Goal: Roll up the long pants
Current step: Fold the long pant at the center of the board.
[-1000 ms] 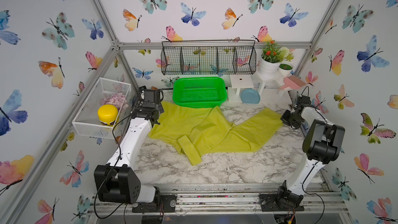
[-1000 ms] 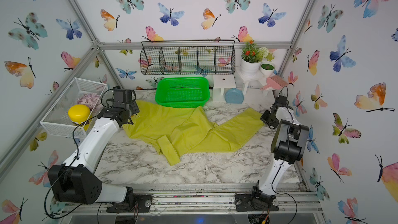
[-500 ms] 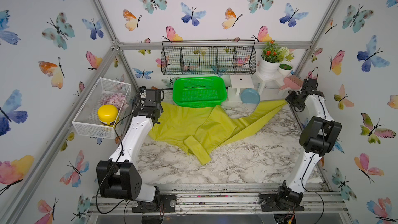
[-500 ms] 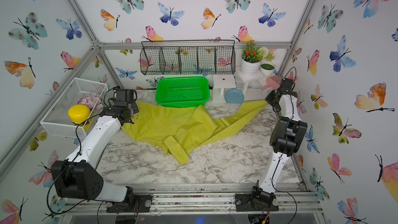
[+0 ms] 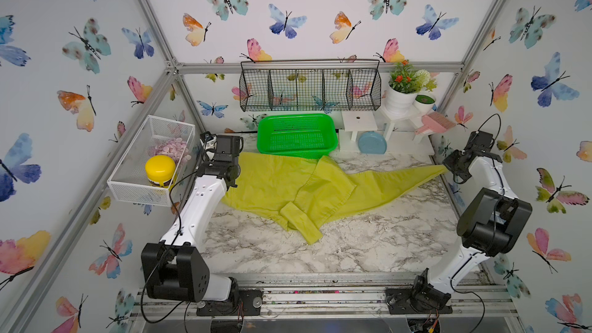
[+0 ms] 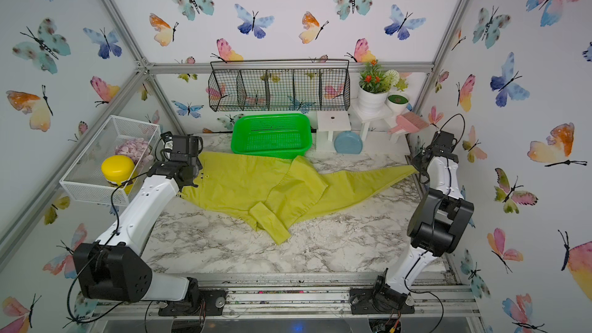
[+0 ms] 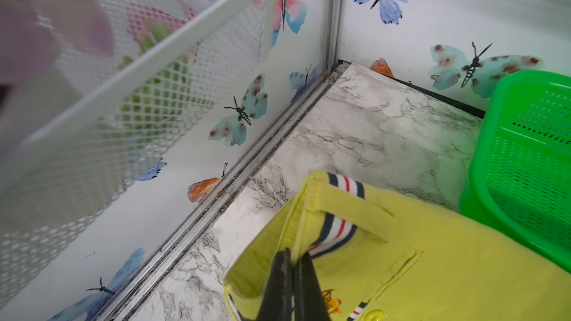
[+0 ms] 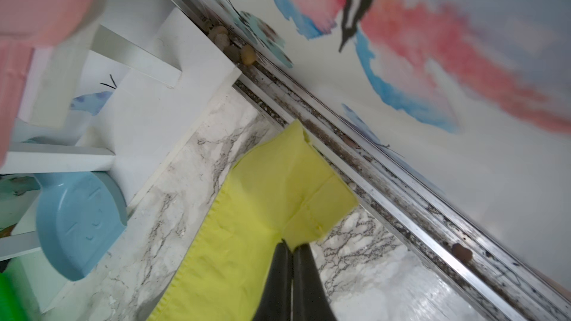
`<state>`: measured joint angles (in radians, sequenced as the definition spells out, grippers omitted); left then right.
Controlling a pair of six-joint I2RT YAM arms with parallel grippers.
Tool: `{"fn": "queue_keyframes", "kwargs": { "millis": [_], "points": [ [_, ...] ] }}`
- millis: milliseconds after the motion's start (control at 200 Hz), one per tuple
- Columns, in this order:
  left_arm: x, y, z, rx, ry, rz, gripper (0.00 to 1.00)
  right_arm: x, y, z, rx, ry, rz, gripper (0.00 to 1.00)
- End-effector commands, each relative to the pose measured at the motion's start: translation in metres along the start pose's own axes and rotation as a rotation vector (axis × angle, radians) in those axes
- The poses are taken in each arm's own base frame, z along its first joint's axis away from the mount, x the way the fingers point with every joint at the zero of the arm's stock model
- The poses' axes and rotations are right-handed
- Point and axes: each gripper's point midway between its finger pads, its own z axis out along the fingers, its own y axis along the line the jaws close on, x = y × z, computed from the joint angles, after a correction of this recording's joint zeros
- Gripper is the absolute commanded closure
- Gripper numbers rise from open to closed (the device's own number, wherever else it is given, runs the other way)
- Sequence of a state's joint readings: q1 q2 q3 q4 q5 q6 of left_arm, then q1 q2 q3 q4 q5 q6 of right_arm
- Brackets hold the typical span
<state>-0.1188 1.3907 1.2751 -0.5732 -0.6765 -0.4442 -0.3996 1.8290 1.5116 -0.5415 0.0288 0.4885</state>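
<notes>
**Left hand** (image 7: pixel 293 259): shut on the pants (image 5: pixel 288 184), pinching the striped waistband (image 7: pixel 336 230) at the waist opening. It sits at the far-left corner of the tabletop (image 5: pixel 352 245), close to the left edge. The mesh tray (image 5: pixel 128 168) on the left wall hangs just beside my left wrist, so room on that side is tight.

**Right hand** (image 8: pixel 292 247): shut on the cuff of one leg. It sits at the right edge, toward the far-right corner. The cuff's corner lies just beside the edge rail (image 8: pixel 401 199). The stool (image 5: pixel 358 123) and the blue dish (image 8: pixel 77 220) stand near, along the far edge.

**Far edge:** the basket (image 5: pixel 296 136) stands at its middle. The pants' far side runs along the basket's near wall. I cannot tell whether they touch.

**Near half:** bare marble from the left edge to the right edge, except in the middle, where the folded leg's cuff reaches in.

**Pants:**
- The fabric is thin and yellow-green, spread mostly over the far half of the tabletop between my two hands.
- The waist end lies broad and fairly flat on the left.
- The held leg is drawn out into a long, narrow taper reaching the right edge.
- The other leg is folded across the middle, with its cuff pointing at the near edge.
- The waistband stripes read navy, white and red.
- A small orange emblem (image 7: pixel 332 301) sits just beside my left fingers.
</notes>
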Motion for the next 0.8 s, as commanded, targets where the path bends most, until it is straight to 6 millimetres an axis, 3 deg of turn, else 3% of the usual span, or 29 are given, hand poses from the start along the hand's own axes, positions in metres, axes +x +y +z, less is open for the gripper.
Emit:
{"fn": "queue_keyframes", "kwargs": {
  "millis": [0, 140, 566, 616, 671, 726, 796],
  "points": [
    [-0.019, 0.031, -0.017, -0.086, -0.088, -0.067, 1.0, 0.019, -0.018, 0.003, 0.059, 0.013, -0.005, 0.98],
    [-0.013, 0.039, -0.02, -0.102, -0.084, -0.063, 1.0, 0.039, -0.029, 0.007, 0.088, 0.049, -0.009, 0.98],
    [-0.024, 0.072, -0.03, -0.192, -0.133, -0.083, 1.0, 0.042, -0.025, -0.002, 0.068, 0.075, -0.012, 0.96],
    [-0.022, 0.072, -0.03, -0.188, -0.129, -0.081, 1.0, 0.042, -0.021, -0.005, 0.043, 0.073, -0.021, 0.88],
    [-0.018, 0.068, -0.027, -0.174, -0.113, -0.068, 1.0, 0.04, -0.009, -0.012, -0.014, 0.065, -0.043, 0.67],
    [-0.012, 0.06, -0.022, -0.142, -0.087, -0.051, 1.0, 0.041, 0.014, -0.023, -0.071, 0.046, -0.102, 0.5],
    [-0.005, 0.049, -0.017, -0.094, -0.054, -0.043, 1.0, 0.05, 0.049, -0.044, -0.112, 0.025, -0.223, 0.39]
  ]
}}
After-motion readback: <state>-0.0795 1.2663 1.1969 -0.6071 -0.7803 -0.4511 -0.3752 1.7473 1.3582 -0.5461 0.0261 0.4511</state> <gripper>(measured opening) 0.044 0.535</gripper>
